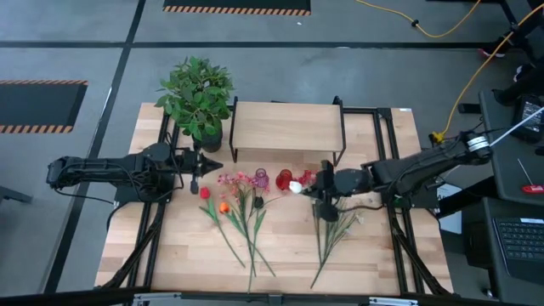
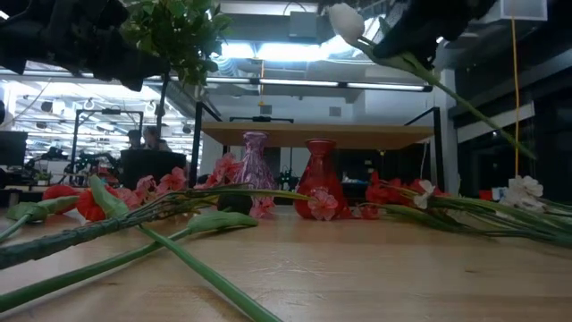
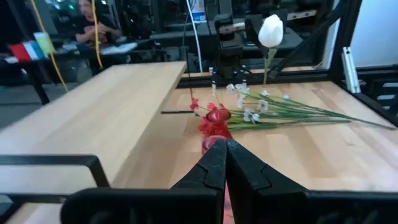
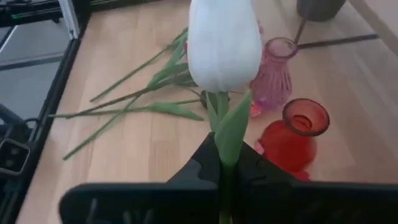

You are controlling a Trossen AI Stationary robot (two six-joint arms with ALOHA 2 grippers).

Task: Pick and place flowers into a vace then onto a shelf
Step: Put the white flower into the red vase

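I get even, soft light on the bench [image 1: 289, 246] from overhead — faint shadows. Low view: ceiling strips [image 2: 357, 86] glare, near stems [image 2: 179, 255] blur. The white tulip [image 4: 224, 43] looms soft, close.

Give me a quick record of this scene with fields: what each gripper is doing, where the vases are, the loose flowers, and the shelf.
right gripper: shut on white tulip, held above the table near the red vase
left gripper: shut, empty, hovering by the shelf's left end
vases: red vase and pink vase upright, side by side in front of the shelf
loose flowers: lying on the tabletop
shelf: nothing on it
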